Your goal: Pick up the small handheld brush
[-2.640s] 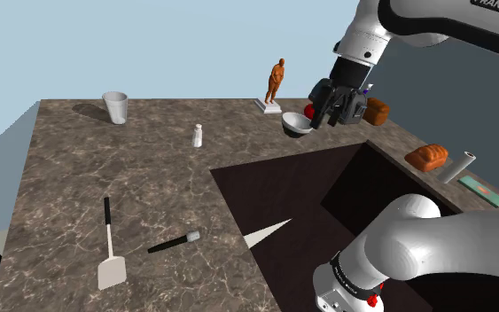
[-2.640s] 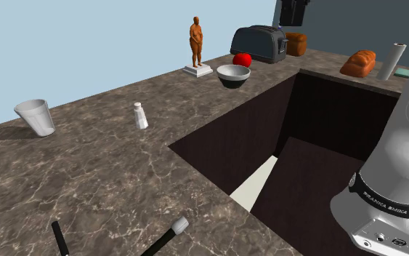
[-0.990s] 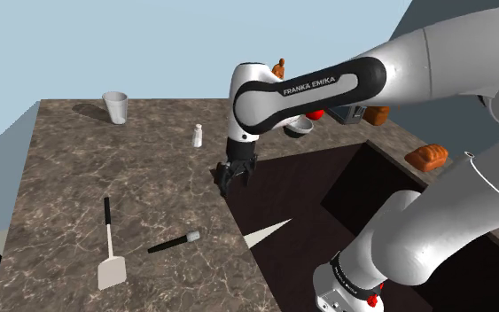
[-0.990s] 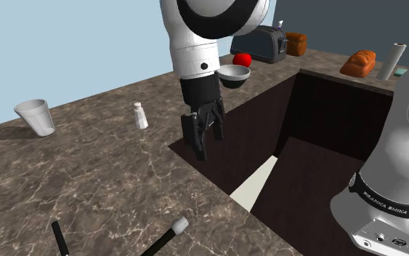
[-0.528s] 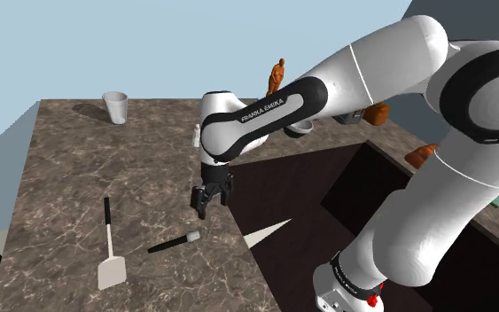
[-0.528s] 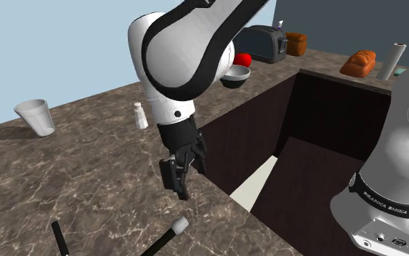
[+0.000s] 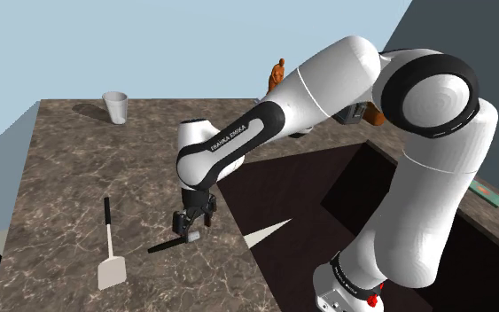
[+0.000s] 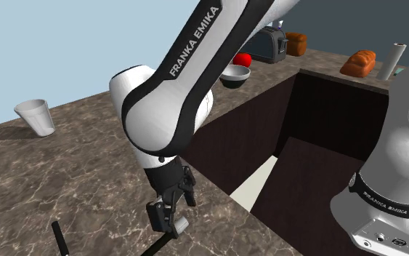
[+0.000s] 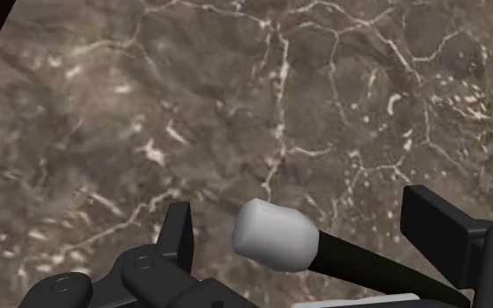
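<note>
Down on the counter [image 7: 70,168], in the shoulder view, the gripper [image 7: 188,229] hangs over the brush's [image 7: 161,246] head, near a spatula [image 7: 110,266]. Second exterior view: gripper just above that head. Wrist view: fingers [image 9: 179,232] apart, the white head between them, unclasped.

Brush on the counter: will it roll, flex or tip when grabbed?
The brush looks stiff and light: thin black handle, small white head. Its round-looking handle may roll on the counter if nudged. The open hand straddles it near the head, so the handle might tilt.
</note>
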Controlling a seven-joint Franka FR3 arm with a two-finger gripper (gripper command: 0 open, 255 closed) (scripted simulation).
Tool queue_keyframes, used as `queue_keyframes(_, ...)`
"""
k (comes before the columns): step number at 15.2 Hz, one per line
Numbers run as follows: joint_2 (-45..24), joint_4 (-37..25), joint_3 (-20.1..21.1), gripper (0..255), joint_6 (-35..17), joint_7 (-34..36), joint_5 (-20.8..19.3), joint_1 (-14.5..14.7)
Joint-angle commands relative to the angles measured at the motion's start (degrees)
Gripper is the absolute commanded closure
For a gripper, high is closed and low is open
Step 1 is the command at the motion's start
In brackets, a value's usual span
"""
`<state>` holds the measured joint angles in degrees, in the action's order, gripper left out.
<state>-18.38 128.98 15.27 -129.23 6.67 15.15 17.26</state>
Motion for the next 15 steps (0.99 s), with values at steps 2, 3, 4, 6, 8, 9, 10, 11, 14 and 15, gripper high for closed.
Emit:
queue_keyframes(2,-2.3,-0.3,-0.2,0,-1.9,-0.3,-0.3,0.2)
queue_keyframes(3,-3.0,-0.4,-0.2,0,-2.6,-0.3,-0.3,0.3)
queue_keyframes(4,-3.7,-0.4,-0.3,0,-3.2,-0.4,-0.4,0.3)
queue_keyframes(6,-4.2,-0.5,-0.3,0,-3.6,-0.5,-0.4,0.4)
queue_keyframes(8,-4.2,-0.6,-0.3,255,-3.5,-0.4,-0.5,0.4)
queue_keyframes(9,-4.2,-0.6,-0.3,255,-3.5,-0.4,-0.5,0.4)
queue_keyframes(10,-4.2,-0.6,-0.3,255,-3.5,-0.4,-0.5,0.4)
queue_keyframes(11,-4.2,-0.6,-0.3,255,-3.5,-0.4,-0.5,0.4)
queue_keyframes(14,-4.2,-0.6,-0.3,255,-3.5,-0.4,-0.5,0.4)
queue_keyframes(15,-4.2,-0.6,-0.3,255,-3.5,-0.4,-0.5,0.4)
